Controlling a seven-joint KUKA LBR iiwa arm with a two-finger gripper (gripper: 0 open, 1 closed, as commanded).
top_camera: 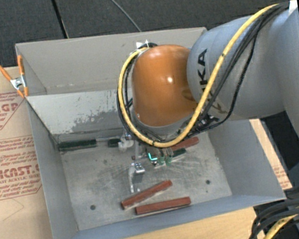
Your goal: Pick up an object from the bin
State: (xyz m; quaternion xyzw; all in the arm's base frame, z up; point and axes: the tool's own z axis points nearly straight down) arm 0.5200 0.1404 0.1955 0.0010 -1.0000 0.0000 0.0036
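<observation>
A grey bin holds a green stick at left by the back wall and, lower middle, a slanted brown bar with a level brown bar just below. The pincer hangs just above the slanted brown bar; released or clenched, I cannot tell. Best, I judge, to close across its narrow width near mid-length, clear of the neighbour.

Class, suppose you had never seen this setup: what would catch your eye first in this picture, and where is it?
The eye falls first on the glossy orange cover on the grey arm, which reaches in from the right over the middle of the bin. Next come a tilted reddish-brown stick and a level reddish-brown stick close in front of it, near the front wall, and a dark green stick at the back left.
</observation>
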